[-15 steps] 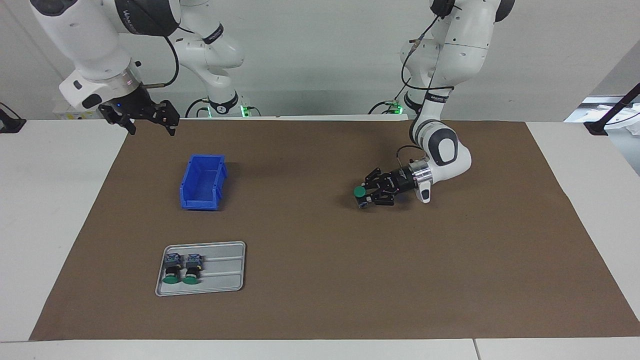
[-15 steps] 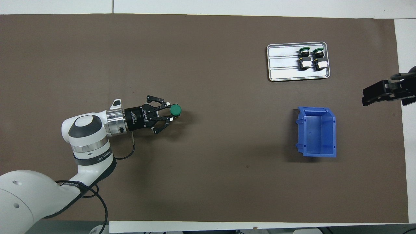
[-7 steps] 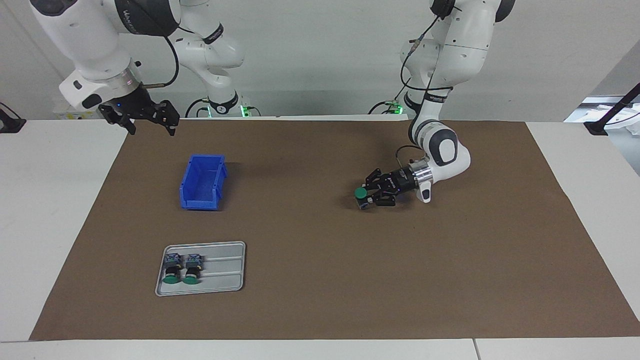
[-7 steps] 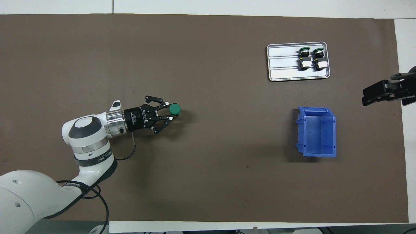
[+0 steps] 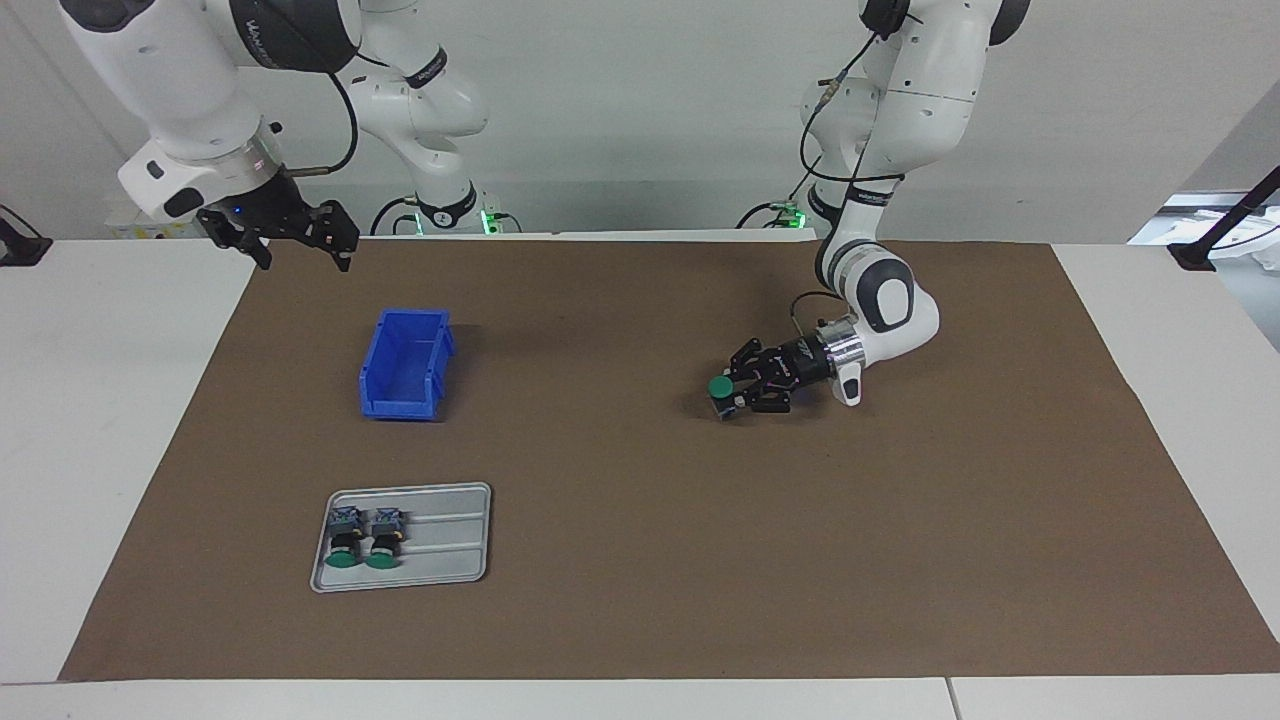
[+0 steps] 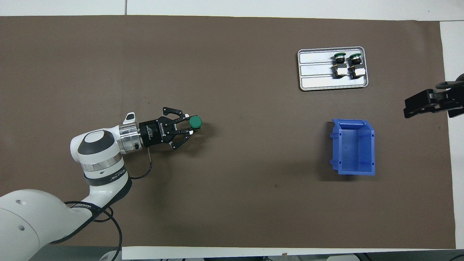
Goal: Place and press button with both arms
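My left pincer (image 5: 737, 389) grips a button (image 5: 719, 387) low over the mat (image 5: 640, 620).
Fingers closed on its body, cap up, toward my left arm's end of the desk; my right pincer (image 5: 300, 243) waits open above my right arm's end of the desk.

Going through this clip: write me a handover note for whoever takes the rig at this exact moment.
Left gripper: shut on the button, green cap up, low over the brown mat toward the left arm's end of the table; whether the button's base touches the mat cannot be told.
Right gripper: open, empty, waiting raised near the mat's edge at the right arm's end.
Two more buttons lie in the grey tray; the blue bin, nearer the robots than the tray, is empty.
Done: one button picked up and carried across.
Left: set it down and steady it, then press the cap with the right gripper.
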`<state>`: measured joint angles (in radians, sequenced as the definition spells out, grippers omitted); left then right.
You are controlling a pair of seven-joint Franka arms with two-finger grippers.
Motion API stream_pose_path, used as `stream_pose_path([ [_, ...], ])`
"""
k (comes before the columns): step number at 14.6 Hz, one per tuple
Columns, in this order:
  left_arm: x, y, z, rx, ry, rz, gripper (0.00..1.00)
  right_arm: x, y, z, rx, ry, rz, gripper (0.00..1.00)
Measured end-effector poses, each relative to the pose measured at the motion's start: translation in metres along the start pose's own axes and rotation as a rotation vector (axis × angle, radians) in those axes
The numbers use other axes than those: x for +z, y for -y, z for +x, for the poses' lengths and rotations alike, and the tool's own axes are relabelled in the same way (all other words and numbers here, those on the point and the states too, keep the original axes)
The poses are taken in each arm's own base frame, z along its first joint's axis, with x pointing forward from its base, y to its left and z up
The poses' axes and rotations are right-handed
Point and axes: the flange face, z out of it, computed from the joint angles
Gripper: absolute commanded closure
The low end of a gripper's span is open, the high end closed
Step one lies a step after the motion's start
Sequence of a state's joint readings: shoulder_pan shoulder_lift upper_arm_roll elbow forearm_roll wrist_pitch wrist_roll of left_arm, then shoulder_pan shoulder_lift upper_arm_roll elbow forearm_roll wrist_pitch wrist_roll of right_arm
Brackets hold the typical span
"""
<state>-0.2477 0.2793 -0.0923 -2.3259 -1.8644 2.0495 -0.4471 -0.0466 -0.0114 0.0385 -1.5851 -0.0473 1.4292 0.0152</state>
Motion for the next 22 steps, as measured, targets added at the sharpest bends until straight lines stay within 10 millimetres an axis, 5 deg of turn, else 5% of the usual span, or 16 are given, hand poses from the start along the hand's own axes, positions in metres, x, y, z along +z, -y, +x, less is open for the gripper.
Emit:
stream_pose_path([
  [10, 0.0043, 0.0037, 0.0033, -0.001, -0.009, 0.008, 0.59, 0.0000, 0.0000, 0.0000, 0.000, 0.000, 0.000, 0.01],
  [20, 0.0018, 0.0024, 0.0058, 0.000, -0.034, -0.005, 0.26, 0.0000, 0.0000, 0.0000, 0.000, 0.000, 0.000, 0.01],
  [22, 0.0008, 0.0015, 0.0056, -0.007, -0.044, -0.011, 0.11, 0.0000, 0.0000, 0.0000, 0.000, 0.000, 0.000, 0.01],
])
